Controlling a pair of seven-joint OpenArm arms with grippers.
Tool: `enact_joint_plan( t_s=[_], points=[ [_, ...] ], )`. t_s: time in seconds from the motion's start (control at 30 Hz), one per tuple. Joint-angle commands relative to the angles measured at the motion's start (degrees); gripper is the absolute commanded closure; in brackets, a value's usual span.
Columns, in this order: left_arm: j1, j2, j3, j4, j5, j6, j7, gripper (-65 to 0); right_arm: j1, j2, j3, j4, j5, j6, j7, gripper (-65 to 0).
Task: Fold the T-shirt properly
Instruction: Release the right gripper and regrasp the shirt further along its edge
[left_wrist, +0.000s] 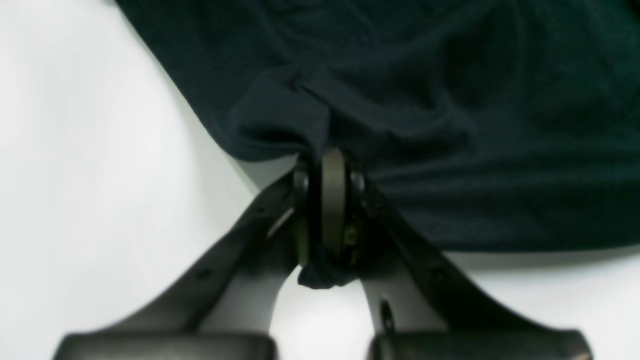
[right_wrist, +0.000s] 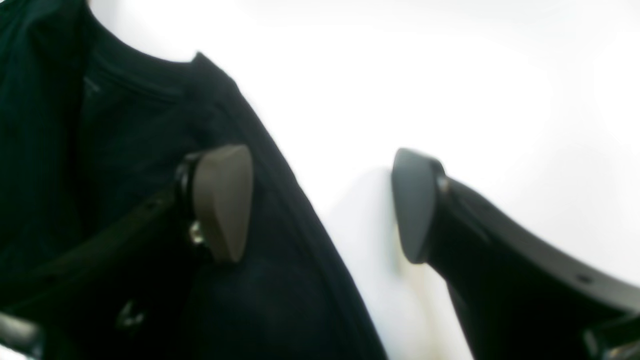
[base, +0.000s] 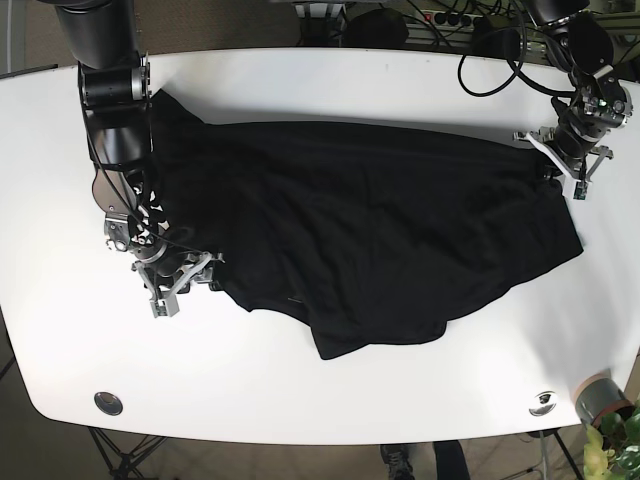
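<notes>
Base view: T-shirt (base: 370, 240) lies lengthwise across; left tool (left_wrist: 327, 200) clamps its edge, right tool (right_wrist: 320, 205) apart.

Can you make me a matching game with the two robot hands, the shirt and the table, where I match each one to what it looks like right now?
Things:
1. left end effector
2. right end effector
3. T-shirt
4. table

States:
A. white and flat
B. open, one finger over the cloth edge
C. dark, spread out and wrinkled
D. pinched shut on a bunch of cloth

Pairs: 1-D, 2-B, 3-C, 4-A
</notes>
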Motion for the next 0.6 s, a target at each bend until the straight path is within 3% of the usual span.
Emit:
enact_joint_plan(
  t_s=[0.0,0.33,0.57],
  points=[
    [-0.5,-1.1,-0.3,1.1,-0.5,0.1,-1.1,0.0,0.7,-0.6,-1.6,-0.2,0.4,0.37,-0.1,-42.0],
    [-1.7,-1.3,-0.3,1.0,-0.4,0.1,-1.1,0.0,0.5,-5.9,-4.2,-0.5,0.4,0.02,0.2,-42.0],
    [-1.7,-1.9,-0.2,1.1,-0.4,0.1,-1.0,0.0,0.8,-6.4,-4.3,-0.6,0.4,-0.07,0.3,-41.2]
  ],
)
